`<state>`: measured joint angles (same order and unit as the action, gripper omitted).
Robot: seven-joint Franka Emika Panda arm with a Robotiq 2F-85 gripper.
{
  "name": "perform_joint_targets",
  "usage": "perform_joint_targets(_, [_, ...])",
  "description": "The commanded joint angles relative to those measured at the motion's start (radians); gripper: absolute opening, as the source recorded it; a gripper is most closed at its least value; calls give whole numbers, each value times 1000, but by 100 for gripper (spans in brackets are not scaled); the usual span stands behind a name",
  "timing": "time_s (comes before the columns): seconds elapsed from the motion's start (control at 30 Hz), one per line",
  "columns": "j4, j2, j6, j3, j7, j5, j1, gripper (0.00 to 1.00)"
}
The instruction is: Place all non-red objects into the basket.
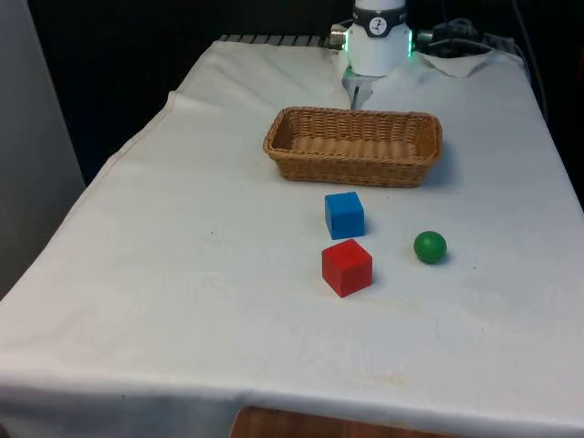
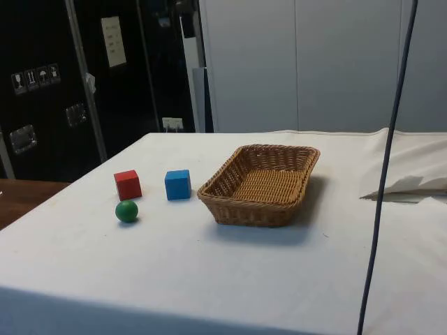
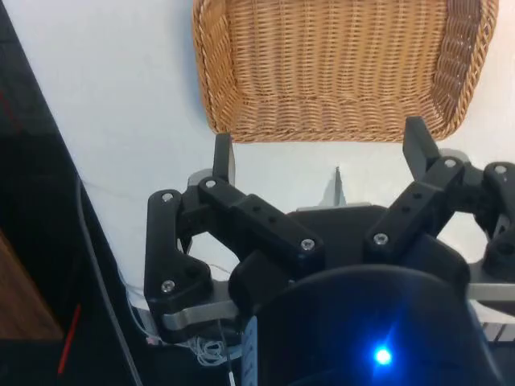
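From the front, the wicker basket sat empty on the counter, with the blue cube just before it, the red cube nearer the camera, and the green ball off to the front view's right. From the side, the blue cube stood between the red cube and the basket, the green ball near the red cube. At my wrist, my fingers were spread wide, grasping nothing, above bare cloth just short of the basket.
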<state>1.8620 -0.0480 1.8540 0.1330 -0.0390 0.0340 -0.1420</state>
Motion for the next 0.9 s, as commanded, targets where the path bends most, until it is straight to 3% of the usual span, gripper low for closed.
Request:
perform_joint_targets(0.0, [3,2,14,-2,6,0,-3,100])
perform_joint_targets(0.87, [10,-44,134,-21,-30,3,-3,100])
